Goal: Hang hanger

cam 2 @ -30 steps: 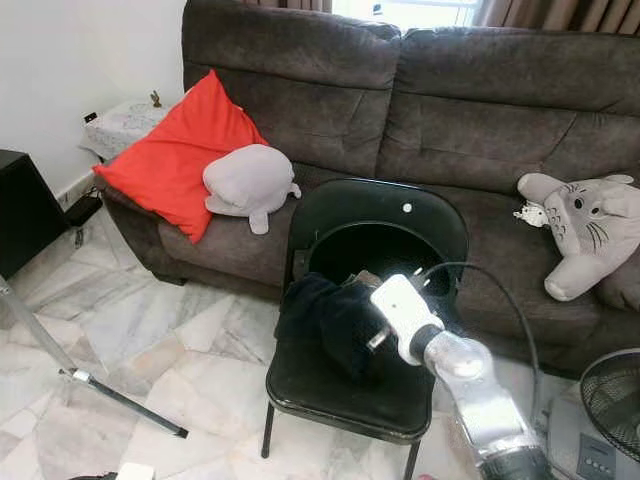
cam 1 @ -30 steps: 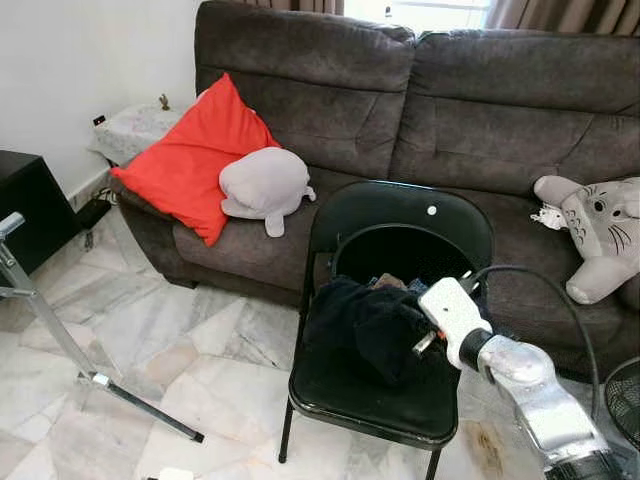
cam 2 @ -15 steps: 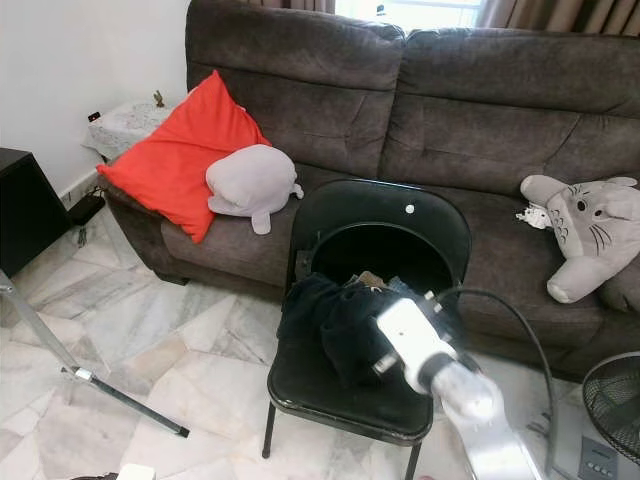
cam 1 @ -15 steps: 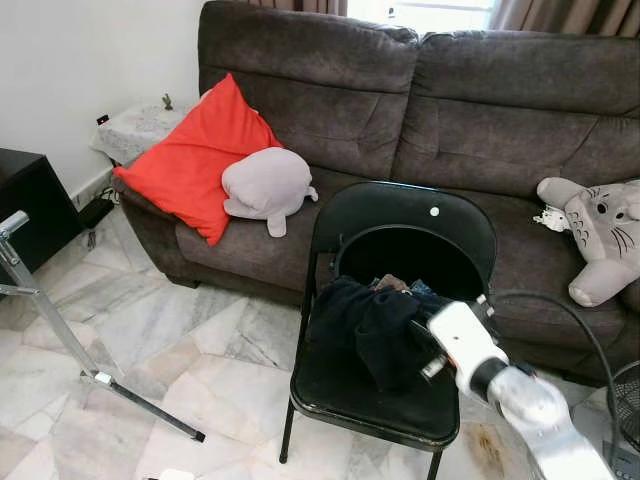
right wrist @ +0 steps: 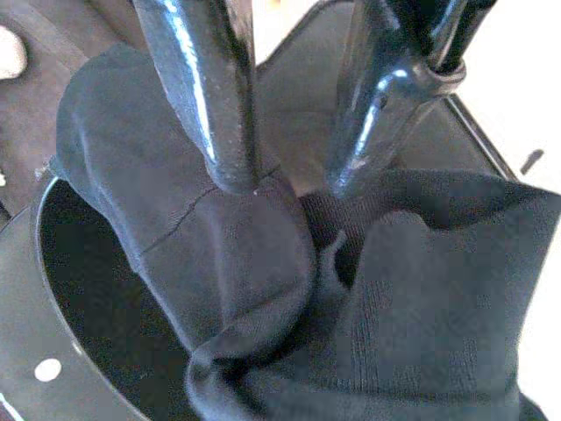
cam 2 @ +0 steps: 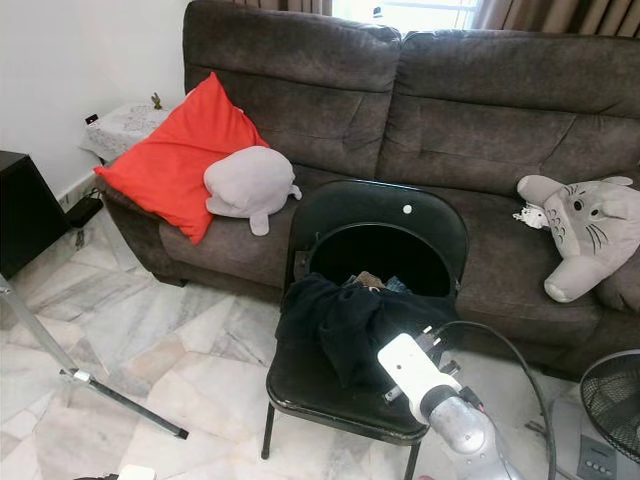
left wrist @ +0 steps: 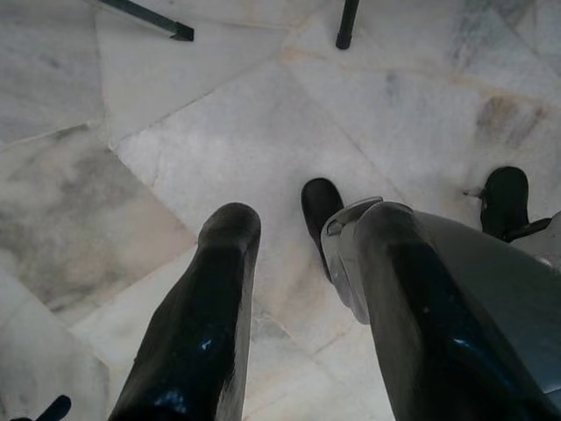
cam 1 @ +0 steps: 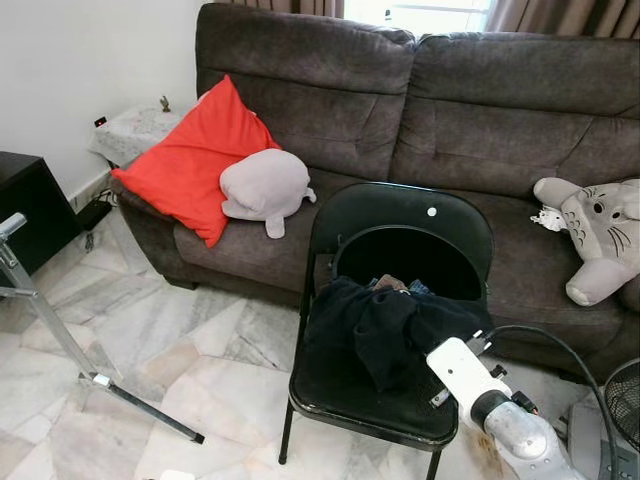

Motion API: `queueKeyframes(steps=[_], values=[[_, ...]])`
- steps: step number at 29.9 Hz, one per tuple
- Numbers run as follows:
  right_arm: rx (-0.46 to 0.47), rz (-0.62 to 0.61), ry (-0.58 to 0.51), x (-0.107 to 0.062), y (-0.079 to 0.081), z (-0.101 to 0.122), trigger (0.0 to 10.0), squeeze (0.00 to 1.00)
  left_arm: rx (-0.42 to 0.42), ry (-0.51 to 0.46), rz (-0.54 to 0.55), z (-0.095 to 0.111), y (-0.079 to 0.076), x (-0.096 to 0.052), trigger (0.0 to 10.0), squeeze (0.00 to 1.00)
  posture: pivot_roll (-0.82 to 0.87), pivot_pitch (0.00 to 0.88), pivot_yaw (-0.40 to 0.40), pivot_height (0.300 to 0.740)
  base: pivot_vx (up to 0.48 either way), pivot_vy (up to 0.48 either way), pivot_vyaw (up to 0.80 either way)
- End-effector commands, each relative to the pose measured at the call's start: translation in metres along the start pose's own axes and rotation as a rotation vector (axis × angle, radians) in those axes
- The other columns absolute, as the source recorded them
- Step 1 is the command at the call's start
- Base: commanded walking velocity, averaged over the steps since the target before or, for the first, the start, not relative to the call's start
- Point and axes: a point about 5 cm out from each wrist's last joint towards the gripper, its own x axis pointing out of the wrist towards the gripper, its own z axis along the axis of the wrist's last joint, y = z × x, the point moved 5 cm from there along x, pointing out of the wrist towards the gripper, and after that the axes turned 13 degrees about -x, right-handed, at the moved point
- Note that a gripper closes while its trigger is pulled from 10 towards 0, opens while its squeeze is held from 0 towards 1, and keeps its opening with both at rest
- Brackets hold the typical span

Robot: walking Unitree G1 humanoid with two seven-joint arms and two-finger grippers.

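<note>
Black cloth (right wrist: 263,289), a dark garment heaped on the folding chair (cam 1: 400,215), lies right under your right gripper (right wrist: 289,189). Its fingers (right wrist: 206,96) stand slightly apart, tips resting on the fabric without pinching it. No hanger can be made out in the pile. Your left gripper (left wrist: 302,263) hangs spread above the marble floor (left wrist: 263,132).

A home living room: brown sofa (cam 1: 420,130), red cushion (cam 1: 190,160), plush toys, marble floor (cam 1: 150,340).
</note>
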Motion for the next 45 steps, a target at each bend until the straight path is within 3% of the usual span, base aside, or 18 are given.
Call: queueKeyframes(steps=[1, 8, 15, 16, 17, 18, 21, 22, 23, 24, 26, 31, 32, 33, 35, 36, 37, 45], values=[[-0.115, 0.045, -0.055, 0.010, 0.004, 0.012, 10.0, 0.00, 0.004, 0.026, 0.006, -0.007, 0.002, -0.001, 10.0, 0.00, 0.01, 0.035, 0.023, 0.740, 0.000, 0.000, 0.00], [-0.198, 0.050, -0.086, 0.018, 0.005, 0.021, 10.0, 0.00, -0.005, 0.030, 0.011, -0.009, 0.003, -0.001, 10.0, 0.00, 0.02, 0.044, 0.017, 0.740, 0.000, 0.000, 0.00], [-0.302, 0.045, -0.052, 0.015, 0.008, 0.010, 10.0, 0.01, -0.008, 0.032, 0.015, -0.009, 0.003, -0.001, 10.0, 0.00, 0.02, 0.047, 0.016, 0.740, 0.000, 0.000, 0.00], [-0.299, 0.042, -0.057, 0.014, 0.009, 0.009, 10.0, 0.76, -0.007, 0.031, 0.015, -0.008, 0.003, -0.001, 10.0, 0.00, 0.02, 0.046, 0.017, 0.740, 0.000, 0.000, 0.00], [-0.299, 0.042, -0.057, 0.014, 0.009, 0.009, 10.0, 0.76, -0.007, 0.031, 0.015, -0.008, 0.003, -0.001, 10.0, 0.00, 0.02, 0.046, 0.017, 0.740, 0.000, 0.000, 0.00], [-0.298, 0.039, -0.060, 0.012, 0.010, 0.009, 10.0, 1.00, -0.007, 0.031, 0.014, -0.008, 0.003, -0.001, 10.0, 0.00, 0.02, 0.045, 0.016, 0.740, 0.000, 0.000, 0.00], [-0.313, 0.029, -0.067, 0.006, 0.013, 0.008, 10.0, 1.00, -0.005, 0.028, 0.009, -0.007, 0.001, -0.001, 10.0, 0.00, 0.02, 0.044, 0.017, 0.740, 0.000, 0.000, 0.00], [-0.329, 0.028, -0.067, 0.006, 0.014, 0.007, 10.0, 0.61, -0.004, 0.027, 0.007, -0.007, 0.000, -0.001, 10.0, 0.00, 0.01, 0.043, 0.018, 0.740, 0.000, 0.000, 0.00], [-0.329, 0.028, -0.067, 0.006, 0.014, 0.007, 10.0, 0.61, -0.004, 0.027, 0.007, -0.007, 0.000, -0.001, 10.0, 0.00, 0.01, 0.043, 0.018, 0.740, 0.000, 0.000, 0.00], [-0.413, 0.023, -0.065, 0.007, 0.015, 0.004, 10.0, 0.00, -0.002, 0.027, 0.003, -0.007, -0.002, 0.000, 10.0, 0.00, 0.01, 0.040, 0.019, 0.740, 0.000, 0.000, 0.00], [-0.499, 0.010, -0.069, 0.009, 0.014, 0.001, 10.0, 0.00, -0.001, 0.026, 0.001, -0.007, -0.004, 0.000, 10.0, 0.00, 0.01, 0.040, 0.019, 0.740, 0.000, 0.000, 0.00], [-0.578, -0.033, -0.082, 0.013, 0.008, 0.002, 10.0, 0.00, -0.001, 0.023, -0.002, -0.006, -0.005, 0.001, 10.0, 0.00, 0.02, 0.035, 0.015, 0.740, 0.000, 0.000, 0.00], [-0.596, -0.039, -0.092, 0.014, 0.007, 0.003, 10.0, 0.92, -0.001, 0.023, -0.001, -0.006, -0.005, 0.001, 10.0, 0.00, 0.02, 0.035, 0.015, 0.740, 0.000, 0.000, 0.00], [-0.631, -0.059, -0.108, 0.016, 0.006, 0.006, 10.0, 1.00, -0.004, 0.023, 0.000, -0.007, -0.005, 0.000, 10.0, 0.00, 0.02, 0.036, 0.015, 0.740, 0.000, 0.000, 0.00], [-0.671, -0.068, -0.117, 0.018, 0.006, 0.006, 10.0, 1.00, -0.005, 0.024, 0.000, -0.007, -0.005, 0.000, 10.0, 0.00, 0.02, 0.036, 0.015, 0.740, 0.000, 0.000, 0.00], [-0.687, -0.068, -0.116, 0.018, 0.006, 0.005, 10.0, 0.18, -0.006, 0.024, 0.000, -0.007, -0.005, 0.000, 10.0, 0.00, 0.02, 0.036, 0.015, 0.740, 0.000, 0.000, 0.00], [-0.700, -0.069, -0.114, 0.019, 0.006, 0.004, 10.0, 0.00, -0.007, 0.025, 0.000, -0.007, -0.005, 0.000, 10.0, 0.00, 0.02, 0.036, 0.015, 0.740, 0.000, 0.000, 0.00], [-0.803, -0.091, -0.115, 0.025, 0.006, -0.001, 10.0, 0.00, -0.009, 0.024, 0.001, -0.007, -0.005, 0.000, 10.0, 0.00, 0.02, 0.044, 0.017, 0.740, 0.000, 0.000, 0.00]])
